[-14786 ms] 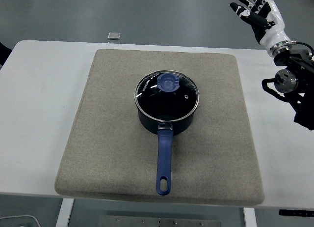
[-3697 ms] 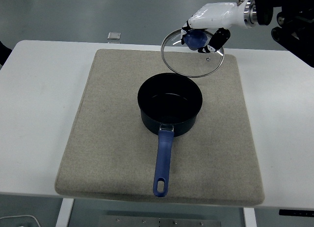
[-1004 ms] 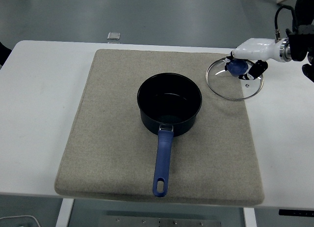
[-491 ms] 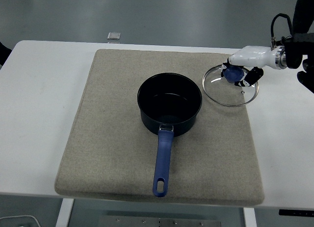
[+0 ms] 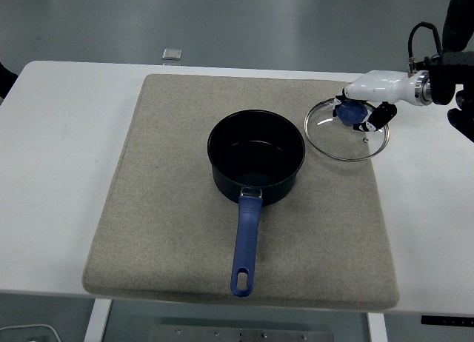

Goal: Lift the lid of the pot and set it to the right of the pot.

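Observation:
A dark blue pot (image 5: 255, 155) with a long blue handle pointing toward me stands open on the grey mat (image 5: 178, 231). The glass lid (image 5: 346, 132) with a blue knob lies to the right of the pot, across the mat's right edge. My right hand (image 5: 363, 104) comes in from the right and is shut on the lid's blue knob (image 5: 351, 114). The left arm shows only as a dark bit at the left edge (image 5: 4, 77).
A small grey square object (image 5: 172, 54) lies at the table's far edge, behind the mat. The white table (image 5: 52, 172) extends on both sides of the mat.
Since one second ago my right hand has held the lid nearly still across the mat's right edge. Earlier the lid sat on the pot and was lifted off.

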